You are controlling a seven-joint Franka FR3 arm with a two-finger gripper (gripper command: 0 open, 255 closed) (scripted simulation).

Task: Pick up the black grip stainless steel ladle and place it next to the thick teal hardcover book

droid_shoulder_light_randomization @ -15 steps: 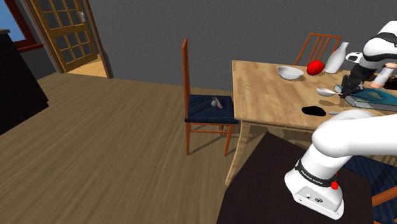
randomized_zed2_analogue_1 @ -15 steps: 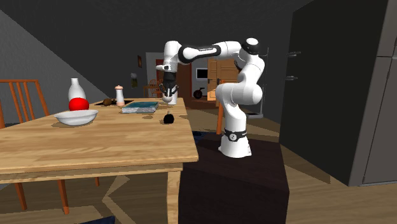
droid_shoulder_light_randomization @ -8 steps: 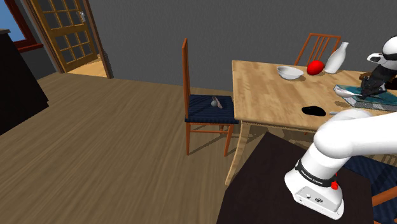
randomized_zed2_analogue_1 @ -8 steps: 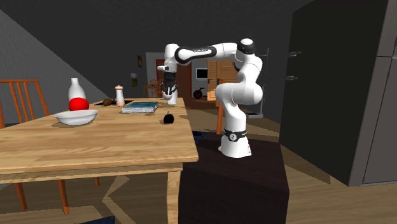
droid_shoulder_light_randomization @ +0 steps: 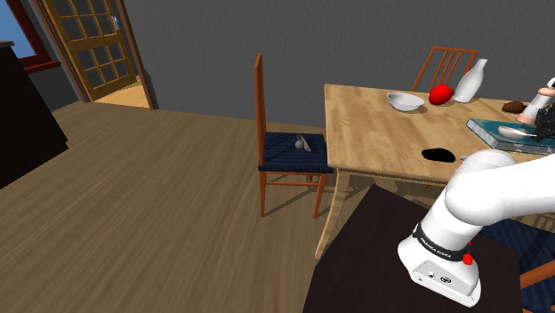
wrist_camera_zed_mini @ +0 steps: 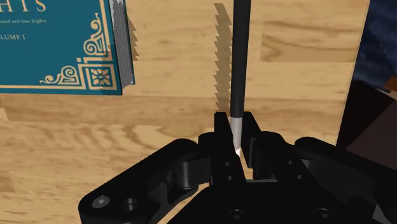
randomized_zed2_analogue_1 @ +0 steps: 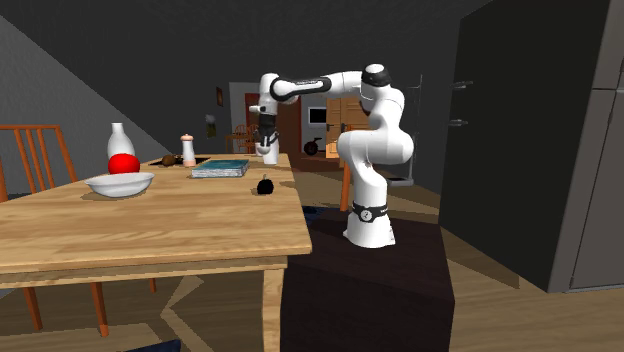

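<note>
- The gripper [wrist_camera_zed_mini: 234, 127] is pinching the ladle [wrist_camera_zed_mini: 240, 57] — its fingers clasp the silver shaft right where the black grip begins.
- The grip runs out from the fingers over the wooden table [wrist_camera_zed_mini: 159, 108], just beside the teal book [wrist_camera_zed_mini: 57, 51] but apart from it. The grip's shadow falls on the wood between them.
- In the second exterior view the gripper [randomized_zed2_analogue_1: 266, 150] hangs over the table's far end, near the book [randomized_zed2_analogue_1: 221, 168]. A small black thing [randomized_zed2_analogue_1: 265, 186] lies nearer the camera.
- Also on the table are a white bowl [randomized_zed2_analogue_1: 120, 184], a red thing [randomized_zed2_analogue_1: 122, 162] in front of a white vase [randomized_zed2_analogue_1: 120, 136], and a shaker [randomized_zed2_analogue_1: 187, 150].
- In the shoulder view a chair [droid_shoulder_light_randomization: 260, 116] with a blue seat stands at the table's left side, with a small grey thing [droid_shoulder_light_randomization: 304, 142] on its seat.
</note>
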